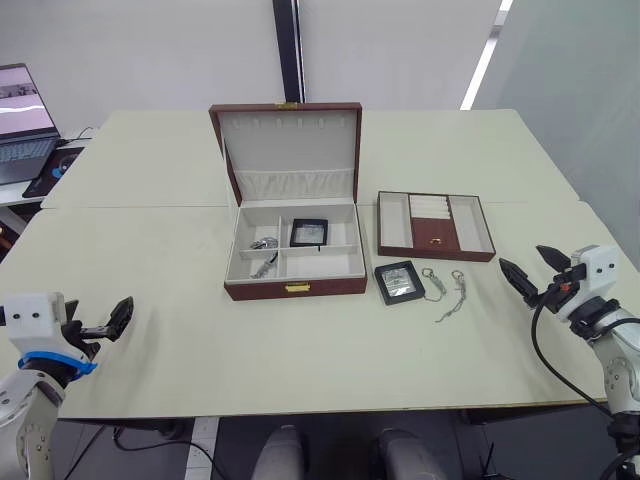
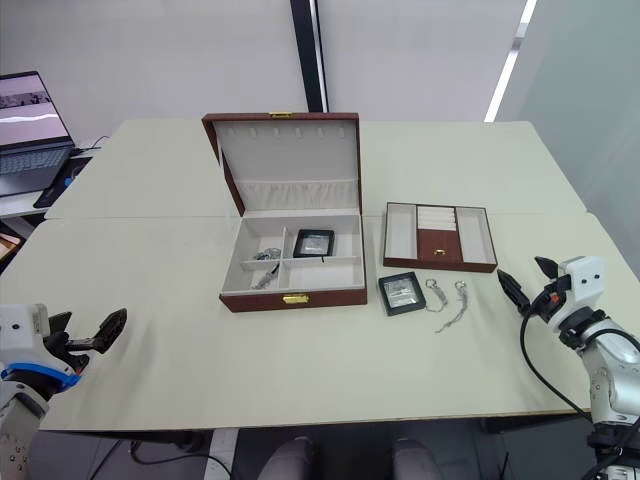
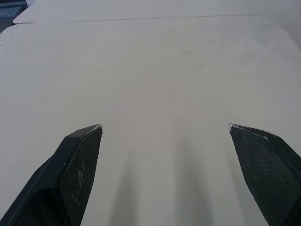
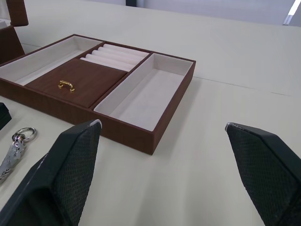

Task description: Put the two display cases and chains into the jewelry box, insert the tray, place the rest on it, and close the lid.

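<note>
Both wide apart and empty, the right pincer (image 1: pixel 528 272) has the remaining display case (image 1: pixel 399 282) and thin chains (image 1: pixel 447 291) well to its left on the table (image 1: pixel 150 200), where fingers could likely skid the chains rather than lift them.

Pale cream tables (image 1: pixel 150 340) are pushed together, seams visible between them. Behind stands a white wall (image 1: pixel 140 50) with a dark vertical strip (image 1: pixel 288 50). A laptop (image 1: pixel 25 125) sits open at the far left.

left gripper (image 1: pixel 118 317): agape, hovering low | right gripper (image 1: pixel 527 268): agape, hovering low
</note>
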### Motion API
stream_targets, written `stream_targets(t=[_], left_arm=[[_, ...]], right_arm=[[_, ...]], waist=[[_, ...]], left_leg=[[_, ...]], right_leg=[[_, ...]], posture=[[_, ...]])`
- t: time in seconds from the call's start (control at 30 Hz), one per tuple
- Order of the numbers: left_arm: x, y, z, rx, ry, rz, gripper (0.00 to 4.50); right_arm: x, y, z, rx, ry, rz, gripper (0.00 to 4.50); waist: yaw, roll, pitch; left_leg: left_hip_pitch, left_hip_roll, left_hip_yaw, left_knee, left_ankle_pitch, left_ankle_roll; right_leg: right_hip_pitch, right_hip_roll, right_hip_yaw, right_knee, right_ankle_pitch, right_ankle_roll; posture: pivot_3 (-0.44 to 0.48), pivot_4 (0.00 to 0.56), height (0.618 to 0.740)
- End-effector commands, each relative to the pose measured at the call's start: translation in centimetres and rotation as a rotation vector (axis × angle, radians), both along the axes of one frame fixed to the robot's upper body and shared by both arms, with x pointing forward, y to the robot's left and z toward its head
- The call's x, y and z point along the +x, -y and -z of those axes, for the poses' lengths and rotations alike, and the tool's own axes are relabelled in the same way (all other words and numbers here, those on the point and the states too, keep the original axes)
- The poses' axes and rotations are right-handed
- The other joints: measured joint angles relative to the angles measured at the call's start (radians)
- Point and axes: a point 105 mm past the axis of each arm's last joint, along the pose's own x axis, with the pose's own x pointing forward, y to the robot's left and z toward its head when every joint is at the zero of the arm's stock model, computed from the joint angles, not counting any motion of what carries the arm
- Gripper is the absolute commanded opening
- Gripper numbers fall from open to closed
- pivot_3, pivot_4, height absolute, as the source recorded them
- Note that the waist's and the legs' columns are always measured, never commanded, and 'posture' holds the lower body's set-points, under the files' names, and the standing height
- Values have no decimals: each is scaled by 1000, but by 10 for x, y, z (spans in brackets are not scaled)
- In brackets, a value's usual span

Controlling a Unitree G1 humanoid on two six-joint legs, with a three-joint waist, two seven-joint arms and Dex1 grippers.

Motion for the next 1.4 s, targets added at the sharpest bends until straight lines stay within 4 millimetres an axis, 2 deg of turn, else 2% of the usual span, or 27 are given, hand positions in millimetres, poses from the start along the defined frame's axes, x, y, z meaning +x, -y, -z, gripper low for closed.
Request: stream_targets(t=[0.03,0.2,0.4,0.53,0.67,0.93,1.1,1.27,1.4], left_arm=[[2,4,-10,36,37,6,4489],[4,9,-12,38,49,18,4489],[8,33,-20,80,47,173,4489],[13,61,-35,133,70,364,4489],[16,89,-38,165,65,557,4489],[-4,156,-26,185,13,974,4489],[-22,191,-15,236,40,1225,4489],[-20,206,-18,257,145,1301,4489],[-34,212,-9,276,154,1384,4489]], right_arm=[[-1,4,-15,-10,61,11,4500],[-2,3,-15,-14,59,5,4500],[-5,-14,-21,-57,47,-115,4500],[-14,-35,-21,-102,-24,-290,4500],[-20,-52,-25,-196,-105,-470,4500],[-30,-84,-23,-382,-235,-799,4500],[-20,-114,-19,-463,-291,-948,4500],[-7,-146,-19,-505,-273,-1055,4500],[-8,-155,-9,-553,-297,-1122,4500]], waist=[[0,0,0],[0,0,0],[0,0,0],[0,0,0],[0,0,0],[-2,1,0],[-3,1,0],[-1,1,0],[2,1,0]], left_leg=[[0,0,0,0,0,0],[0,0,0,0,0,0],[0,0,0,0,0,0],[0,0,0,0,0,0],[1,0,0,0,0,0],[1,0,0,0,0,0],[1,0,0,0,0,0],[1,0,-1,0,0,0],[0,0,-1,0,0,0]], right_leg=[[0,0,0,0,0,0],[0,0,0,0,0,0],[0,0,0,0,0,0],[1,0,0,0,0,0],[1,0,0,0,0,0],[1,1,0,-1,0,0],[1,1,0,-1,0,-1],[1,1,-1,-1,1,-1],[1,0,-1,-3,1,-1]], posture=[[0,150,740],[0,150,740],[0,150,740],[0,150,740],[0,150,740],[0,150,740],[0,150,740],[0,150,740],[0,150,740]])
